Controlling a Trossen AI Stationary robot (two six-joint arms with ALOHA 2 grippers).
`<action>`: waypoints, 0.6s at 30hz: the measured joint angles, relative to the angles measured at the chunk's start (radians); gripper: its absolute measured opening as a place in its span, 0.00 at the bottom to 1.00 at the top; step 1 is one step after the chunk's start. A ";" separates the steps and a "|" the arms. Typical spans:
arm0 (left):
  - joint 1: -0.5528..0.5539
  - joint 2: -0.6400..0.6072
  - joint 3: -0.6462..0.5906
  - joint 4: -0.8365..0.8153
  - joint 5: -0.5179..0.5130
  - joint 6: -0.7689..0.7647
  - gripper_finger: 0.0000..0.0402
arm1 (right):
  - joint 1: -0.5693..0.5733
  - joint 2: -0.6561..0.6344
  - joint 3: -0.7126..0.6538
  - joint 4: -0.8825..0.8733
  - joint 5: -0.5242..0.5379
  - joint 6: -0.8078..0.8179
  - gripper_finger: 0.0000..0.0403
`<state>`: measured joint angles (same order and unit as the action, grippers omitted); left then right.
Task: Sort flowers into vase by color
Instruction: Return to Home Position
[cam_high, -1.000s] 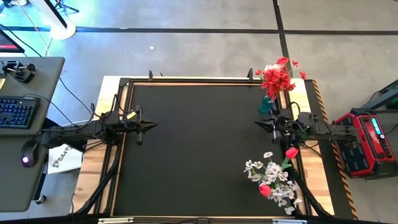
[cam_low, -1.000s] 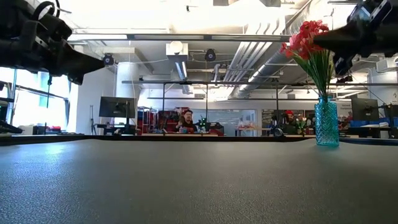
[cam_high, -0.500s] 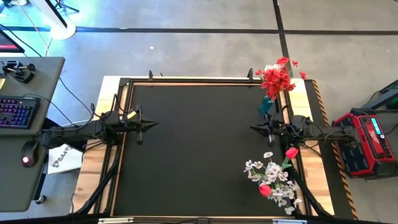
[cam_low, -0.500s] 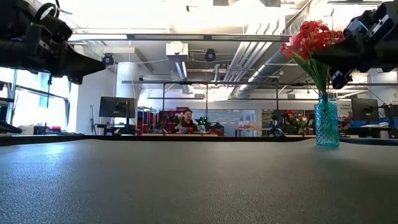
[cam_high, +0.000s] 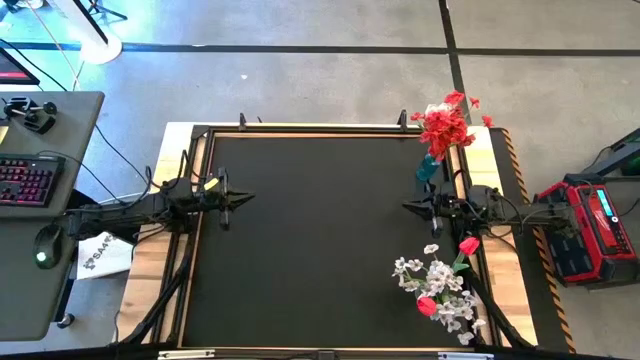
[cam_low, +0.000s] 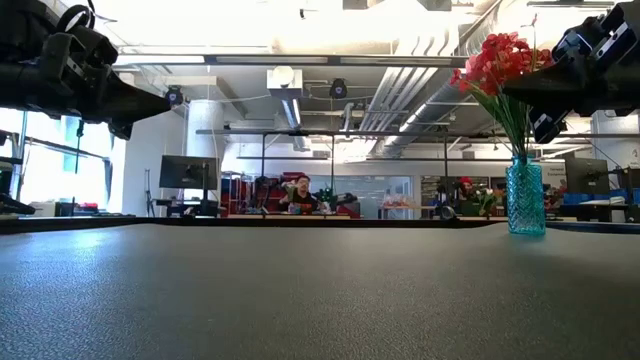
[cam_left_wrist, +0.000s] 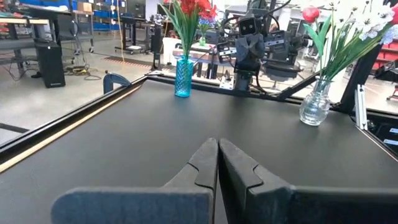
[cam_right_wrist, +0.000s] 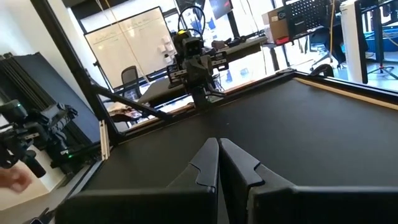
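Black table (cam_high: 320, 240), two vases.
The blue vase (cam_low: 525, 197) stands at two o'clock, the clear vase (cam_left_wrist: 314, 107) at four.

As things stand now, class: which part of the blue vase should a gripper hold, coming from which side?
Probably grip the blue vase by its tall body, below the rim, coming level from the open table side. It stands upright and red flowers spread over its mouth, so a top approach looks blocked. The right gripper, shut now, is nearest.

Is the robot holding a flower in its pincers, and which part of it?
No, nothing is held. The left pincer and the right pincer are both shut and empty.
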<state>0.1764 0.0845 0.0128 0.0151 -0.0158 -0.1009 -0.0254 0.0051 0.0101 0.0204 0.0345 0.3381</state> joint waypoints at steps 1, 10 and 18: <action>0.000 0.000 0.000 0.000 0.000 0.000 0.00 | 0.000 0.000 0.000 0.000 0.000 0.002 0.00; 0.000 0.000 0.000 0.000 0.000 0.000 0.00 | 0.000 0.000 0.000 0.000 0.002 -0.003 0.00; 0.000 0.000 0.000 0.000 0.000 0.000 0.00 | 0.000 0.000 0.000 0.000 0.002 0.002 0.00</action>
<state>0.1764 0.0845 0.0128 0.0154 -0.0158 -0.1013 -0.0257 0.0051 0.0097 0.0204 0.0368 0.3399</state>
